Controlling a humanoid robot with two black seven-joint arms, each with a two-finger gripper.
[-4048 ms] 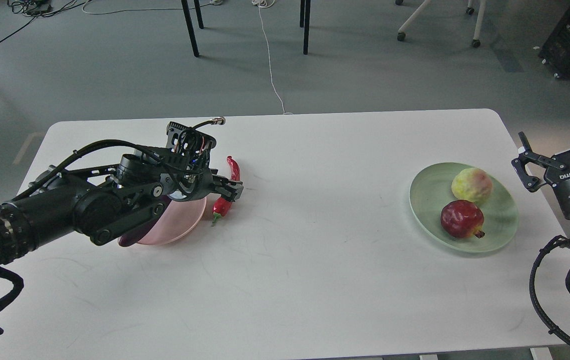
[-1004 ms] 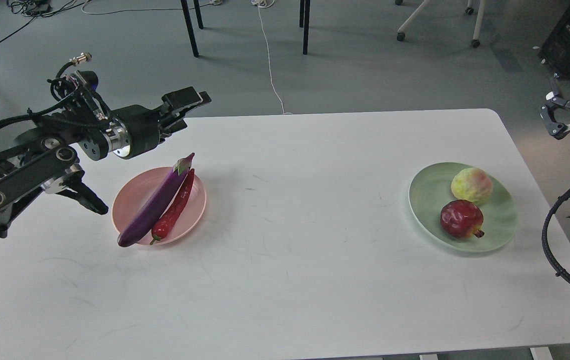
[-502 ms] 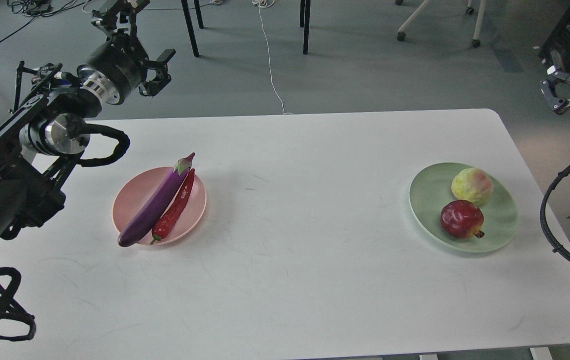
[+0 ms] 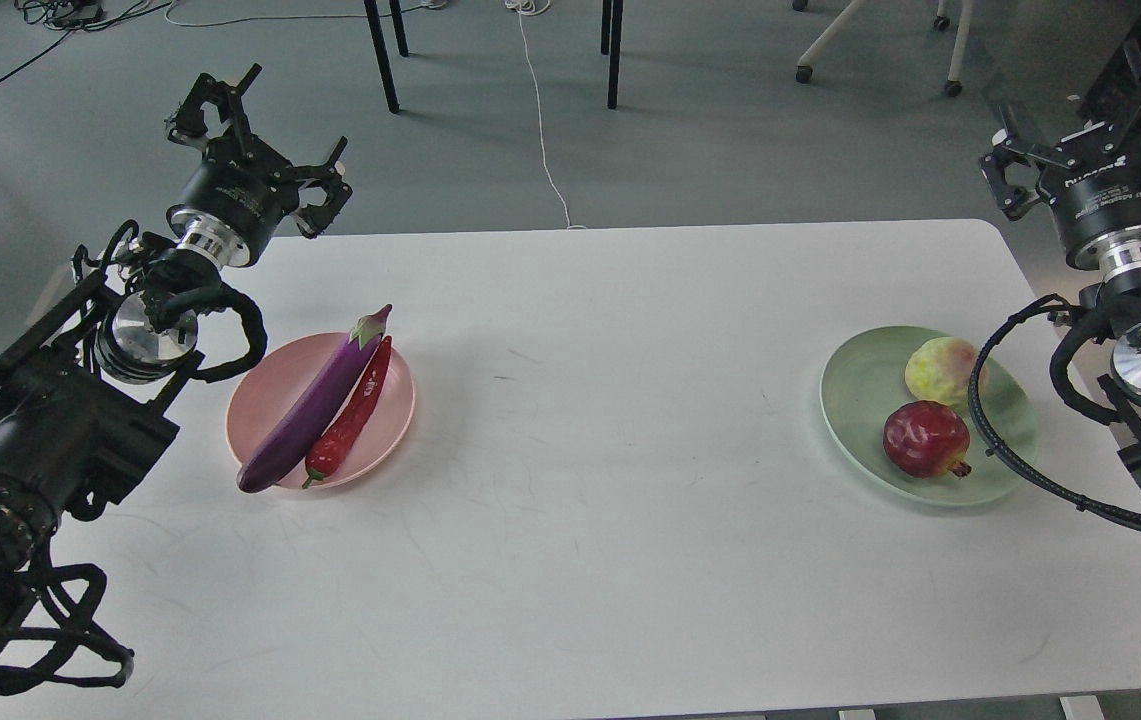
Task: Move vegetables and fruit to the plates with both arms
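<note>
**Both plates loaded, arms raised**

Your left end effector (image 4: pixel 255 125) and right end effector (image 4: pixel 1080 105) gape empty. A cable (image 4: pixel 990 420) crosses the green plate (image 4: pixel 855 400), which holds both fruits; eggplant (image 4: pixel 315 405) and chili (image 4: pixel 355 415) lie on the pink plate (image 4: pixel 265 395) on the white surface (image 4: pixel 610 450). Grey floor beyond.

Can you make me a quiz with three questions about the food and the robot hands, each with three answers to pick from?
1. Where does the long glossy purple eggplant lie?
A. on the round pale pink plate
B. on the bare table
C. on the green plate

2. How many fruits sit on the round pale green plate?
A. one
B. two
C. four

3. What is the left gripper doing?
A. squeezing the chili
B. holding a plate
C. open, holding nothing

Answers: 1 A, it rests there beside the curved red chili pepper. 2 B, the round dark red pomegranate and the round yellow-green fruit. 3 C, its fingers are spread, raised off the table.
</note>
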